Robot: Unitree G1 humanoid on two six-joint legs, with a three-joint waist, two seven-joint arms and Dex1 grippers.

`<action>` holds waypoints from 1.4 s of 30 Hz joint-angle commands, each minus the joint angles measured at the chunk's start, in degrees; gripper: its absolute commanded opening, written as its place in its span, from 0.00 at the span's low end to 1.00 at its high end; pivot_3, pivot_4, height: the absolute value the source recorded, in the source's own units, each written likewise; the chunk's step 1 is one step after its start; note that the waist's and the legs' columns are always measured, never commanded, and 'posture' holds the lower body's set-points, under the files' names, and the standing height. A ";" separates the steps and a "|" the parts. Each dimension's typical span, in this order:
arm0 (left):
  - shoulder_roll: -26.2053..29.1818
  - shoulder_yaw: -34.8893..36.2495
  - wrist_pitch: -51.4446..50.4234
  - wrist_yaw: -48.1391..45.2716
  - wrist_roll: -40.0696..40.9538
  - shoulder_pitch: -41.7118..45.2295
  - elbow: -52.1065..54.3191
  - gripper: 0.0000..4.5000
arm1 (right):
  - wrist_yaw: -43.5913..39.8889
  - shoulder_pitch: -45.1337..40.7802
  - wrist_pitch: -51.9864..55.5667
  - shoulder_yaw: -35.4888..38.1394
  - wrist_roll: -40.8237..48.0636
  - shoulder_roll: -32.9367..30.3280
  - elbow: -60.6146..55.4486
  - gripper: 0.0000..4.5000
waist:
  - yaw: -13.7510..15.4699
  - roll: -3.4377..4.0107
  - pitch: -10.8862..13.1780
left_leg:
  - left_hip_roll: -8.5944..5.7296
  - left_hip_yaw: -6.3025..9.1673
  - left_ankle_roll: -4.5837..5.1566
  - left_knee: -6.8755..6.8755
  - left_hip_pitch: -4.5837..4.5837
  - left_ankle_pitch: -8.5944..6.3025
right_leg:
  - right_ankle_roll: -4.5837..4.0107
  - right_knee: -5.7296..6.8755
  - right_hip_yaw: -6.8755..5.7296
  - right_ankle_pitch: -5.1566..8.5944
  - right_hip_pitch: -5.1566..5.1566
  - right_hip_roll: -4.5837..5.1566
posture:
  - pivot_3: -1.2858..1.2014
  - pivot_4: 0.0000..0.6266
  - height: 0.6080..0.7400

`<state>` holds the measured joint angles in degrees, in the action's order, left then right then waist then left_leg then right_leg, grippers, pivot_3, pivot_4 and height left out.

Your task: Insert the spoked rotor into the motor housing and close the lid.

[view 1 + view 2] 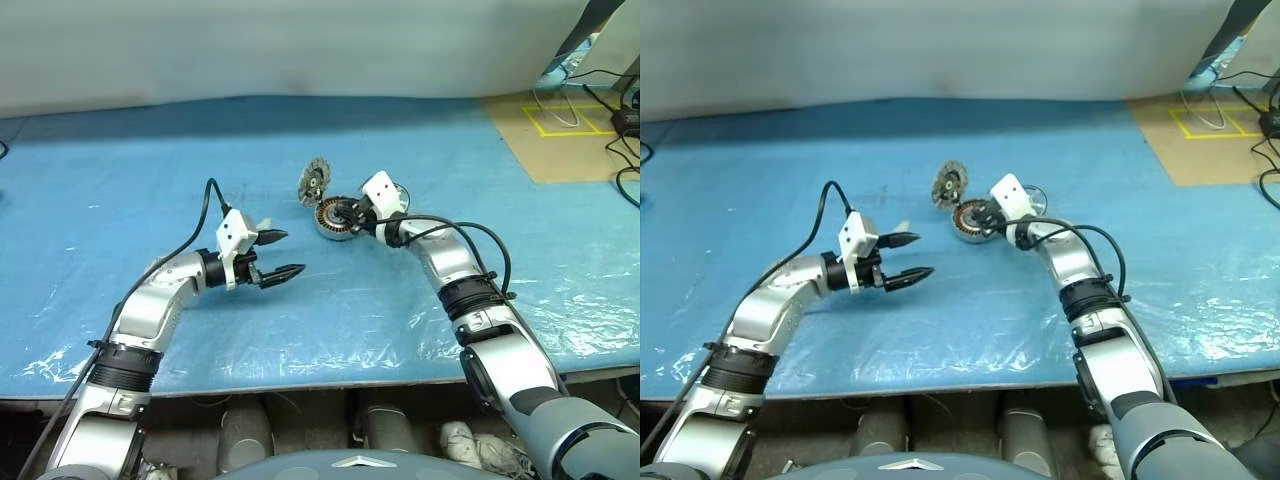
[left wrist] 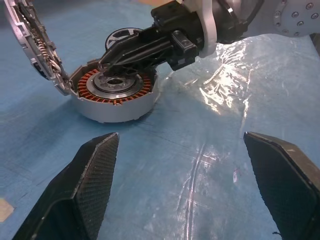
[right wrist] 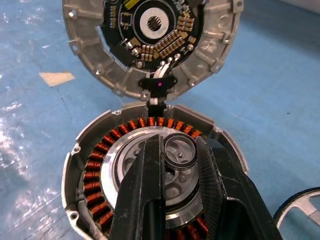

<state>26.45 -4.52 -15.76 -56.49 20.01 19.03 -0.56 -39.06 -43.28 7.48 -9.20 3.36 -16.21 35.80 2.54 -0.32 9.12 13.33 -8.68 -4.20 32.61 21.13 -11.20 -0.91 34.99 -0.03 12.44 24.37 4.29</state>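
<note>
The motor housing (image 1: 337, 217) sits on the blue plastic sheet (image 1: 300, 310) that covers the bench, a little right of the middle. Its ring of copper-orange windings faces up. The lid (image 1: 313, 181) stands tilted open at the housing's far left edge, joined to it by a small dark hinge piece, with its circuit side turned towards the housing.

The right hand (image 3: 179, 165) reaches in over the housing from the right. Its two black fingers (image 3: 145, 200) are drawn close together and pinch a small silver ring at the centre hub, just above the silver inner disc inside the windings. Whether that disc is the spoked rotor already seated, I cannot tell.

A dark-rimmed wheel with thin spokes (image 3: 302, 212) lies flat on the sheet just beside the housing, on its right and behind the right hand.

The left hand (image 1: 281, 254) hovers above the sheet to the left of the housing, well apart from it. Its fingers are spread wide, hold nothing and point towards the housing.
</note>
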 commanded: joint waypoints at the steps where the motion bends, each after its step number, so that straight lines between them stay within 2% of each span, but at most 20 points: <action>1: 0.62 0.76 1.94 0.99 -0.82 -0.68 1.71 0.92 | -1.00 -0.33 -0.75 1.11 0.42 -0.39 -2.69 0.12 | 0.00 0.00 0.00 | 0.00 0.00 0.00 0.00 -0.01 0.00 | 0.00 0.01 0.00 0.00 0.00 0.00 | 0.52 0.24 1.00; 13: 0.11 0.10 4.73 0.89 -2.21 0.12 -1.47 0.92 | -4.20 -0.95 -0.15 1.72 0.52 -1.49 -1.97 0.12 | -0.01 0.00 0.00 | 0.02 0.00 0.01 0.10 -0.02 0.00 | -0.01 0.07 0.01 0.00 0.00 0.00 | 0.52 0.24 1.00; 42: -0.16 -0.39 4.23 1.16 -2.28 -0.59 0.10 0.92 | -3.69 -1.14 -2.17 1.25 -1.92 1.24 2.21 0.12 | -0.01 0.00 0.00 | 0.05 -0.01 0.01 0.11 -0.06 0.00 | -0.06 0.14 0.00 0.03 0.00 0.00 | 0.52 0.24 1.00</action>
<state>26.25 -4.88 -11.77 -55.48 17.57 18.22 -3.16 -42.69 -43.48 5.96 -8.14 1.42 -15.29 37.81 2.52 -0.32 9.12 13.38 -8.69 -4.19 32.73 21.07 -11.20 -0.98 35.14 -0.03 12.47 24.38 4.28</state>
